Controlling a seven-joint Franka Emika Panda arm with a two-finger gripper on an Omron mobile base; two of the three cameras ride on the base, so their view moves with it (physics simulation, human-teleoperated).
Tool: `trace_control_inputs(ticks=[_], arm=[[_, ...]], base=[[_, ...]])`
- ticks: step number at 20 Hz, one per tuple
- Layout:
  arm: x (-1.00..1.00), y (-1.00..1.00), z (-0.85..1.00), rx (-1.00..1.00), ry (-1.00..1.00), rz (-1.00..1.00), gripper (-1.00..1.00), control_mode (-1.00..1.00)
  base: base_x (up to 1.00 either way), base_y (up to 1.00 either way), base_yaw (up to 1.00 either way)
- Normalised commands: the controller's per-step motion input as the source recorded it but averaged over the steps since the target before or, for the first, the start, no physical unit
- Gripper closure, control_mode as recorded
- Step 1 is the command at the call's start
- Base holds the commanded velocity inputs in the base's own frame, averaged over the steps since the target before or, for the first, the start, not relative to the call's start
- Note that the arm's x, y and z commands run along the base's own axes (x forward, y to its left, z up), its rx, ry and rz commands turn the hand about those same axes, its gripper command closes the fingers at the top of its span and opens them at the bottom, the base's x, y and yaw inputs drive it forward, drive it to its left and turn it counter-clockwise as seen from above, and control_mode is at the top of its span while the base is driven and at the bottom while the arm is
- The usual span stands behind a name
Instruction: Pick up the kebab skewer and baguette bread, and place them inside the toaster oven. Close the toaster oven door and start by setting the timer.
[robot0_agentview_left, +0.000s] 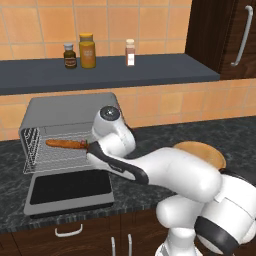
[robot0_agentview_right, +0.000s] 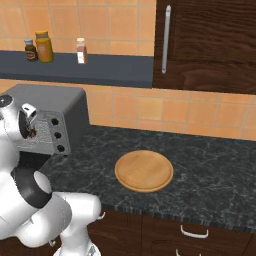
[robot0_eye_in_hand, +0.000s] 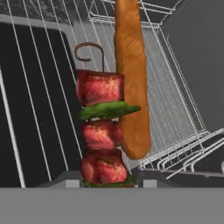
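The toaster oven (robot0_agentview_left: 70, 135) stands at the left of the left base view on the dark stone bench (robot0_agentview_left: 200, 137), its toaster oven door (robot0_agentview_left: 70, 192) dropped flat open toward the lower left of the frame. On the wire rack (robot0_agentview_left: 55, 155) inside lies the baguette bread (robot0_agentview_left: 66, 144), stretched left to right across the opening. The white arm reaches in from the lower right, and its hand end sits at the right side of the oven mouth, just at the baguette's right tip.

In the hand view the kebab skewer (robot0_eye_in_hand: 103, 127) runs up the middle of the frame: red meat chunks with a green piece between them and a curled wire loop at its top. Its lowest chunk sits right at the tool (robot0_eye_in_hand: 105, 183) at the bottom edge, apparently between the finger tips, but whether they are clamped on it cannot be told. The baguette lies just to the right of the skewer, roughly parallel and touching or nearly touching it, on the rack.

In the right base view the round wooden plate (robot0_agentview_right: 144, 171) lies at the centre of the bench, well apart from the oven at the left. Three jars (robot0_agentview_right: 44, 46) stand on the dark shelf (robot0_agentview_right: 115, 67) at upper left.
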Motion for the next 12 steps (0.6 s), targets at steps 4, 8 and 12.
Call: trace_control_inputs(ticks=[4,8,12], arm=[[0.03,1.0,-0.03,-0.06,-0.01,0.18,1.0,-1.0],[0.29,0.76,-0.01,-0.01,-0.04,0.04,1.0,-1.0],[0.48,0.43,-0.11,0.0,-0.07,0.0,1.0,-1.0]], base=[[0.0,0.0,0.0],[0.0,0.0,0.0],[0.0,0.0,0.0]])
